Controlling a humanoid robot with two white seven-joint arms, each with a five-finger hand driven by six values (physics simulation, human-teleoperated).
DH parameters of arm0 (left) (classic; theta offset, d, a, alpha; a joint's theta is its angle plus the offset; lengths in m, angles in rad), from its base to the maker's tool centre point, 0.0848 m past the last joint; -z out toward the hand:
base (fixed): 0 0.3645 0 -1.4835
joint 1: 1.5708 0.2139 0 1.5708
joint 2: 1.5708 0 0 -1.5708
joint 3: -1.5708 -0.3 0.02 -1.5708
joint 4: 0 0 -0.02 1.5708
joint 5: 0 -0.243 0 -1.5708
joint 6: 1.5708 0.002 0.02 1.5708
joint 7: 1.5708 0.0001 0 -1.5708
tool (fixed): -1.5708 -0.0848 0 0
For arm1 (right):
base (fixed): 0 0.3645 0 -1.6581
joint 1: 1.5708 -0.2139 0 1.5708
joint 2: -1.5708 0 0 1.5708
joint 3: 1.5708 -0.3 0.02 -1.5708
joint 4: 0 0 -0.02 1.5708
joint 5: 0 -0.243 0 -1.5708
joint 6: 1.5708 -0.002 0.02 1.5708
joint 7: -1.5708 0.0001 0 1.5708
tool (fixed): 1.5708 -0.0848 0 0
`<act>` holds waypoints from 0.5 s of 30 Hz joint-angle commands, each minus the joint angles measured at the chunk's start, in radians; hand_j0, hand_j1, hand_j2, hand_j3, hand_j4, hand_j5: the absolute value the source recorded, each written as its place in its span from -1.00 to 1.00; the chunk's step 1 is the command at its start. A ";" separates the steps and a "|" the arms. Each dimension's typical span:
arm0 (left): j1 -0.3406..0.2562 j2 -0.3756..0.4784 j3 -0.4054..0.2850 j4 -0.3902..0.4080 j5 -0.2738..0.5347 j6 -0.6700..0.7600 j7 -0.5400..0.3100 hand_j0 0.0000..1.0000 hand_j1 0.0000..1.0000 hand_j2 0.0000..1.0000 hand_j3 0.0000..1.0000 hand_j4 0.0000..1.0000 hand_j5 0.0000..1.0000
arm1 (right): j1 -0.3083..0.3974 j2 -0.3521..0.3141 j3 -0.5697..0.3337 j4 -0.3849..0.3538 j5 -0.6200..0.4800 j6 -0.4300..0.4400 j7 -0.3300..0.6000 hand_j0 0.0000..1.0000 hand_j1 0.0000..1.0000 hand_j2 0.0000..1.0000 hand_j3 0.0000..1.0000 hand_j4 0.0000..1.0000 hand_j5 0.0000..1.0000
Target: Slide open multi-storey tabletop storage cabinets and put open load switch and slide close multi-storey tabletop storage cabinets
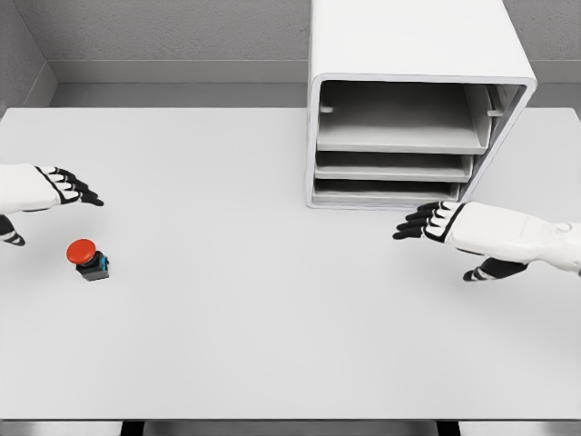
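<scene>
A white multi-storey storage cabinet (418, 100) stands at the back right of the table, its front facing me with three grey trays (395, 136) stacked inside, all pushed in. A load switch (88, 257) with a red round cap on a black and teal body sits at the left of the table. My left hand (77, 191) hovers just above and behind the switch, fingers spread, holding nothing. My right hand (422, 222) is in front of the cabinet's bottom tray, fingers extended toward the left, apart from the cabinet and empty.
The white table (254, 300) runs across the whole view, with its front edge at the bottom. A grey wall stands behind the cabinet.
</scene>
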 commanded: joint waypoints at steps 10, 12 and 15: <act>0.014 0.007 -0.068 -0.081 0.001 0.002 -0.036 1.00 1.00 1.00 1.00 1.00 1.00 | -0.090 0.027 0.005 -0.001 -0.009 0.003 0.000 1.00 1.00 1.00 1.00 1.00 1.00; 0.017 -0.003 -0.073 -0.084 0.000 0.002 -0.036 1.00 1.00 1.00 1.00 1.00 1.00 | -0.146 0.036 0.054 -0.001 -0.009 0.003 0.000 1.00 1.00 1.00 1.00 1.00 1.00; 0.017 -0.005 -0.071 -0.083 -0.002 0.002 -0.036 1.00 1.00 1.00 1.00 1.00 1.00 | -0.222 0.065 0.111 0.002 -0.009 0.003 0.000 1.00 1.00 1.00 1.00 1.00 1.00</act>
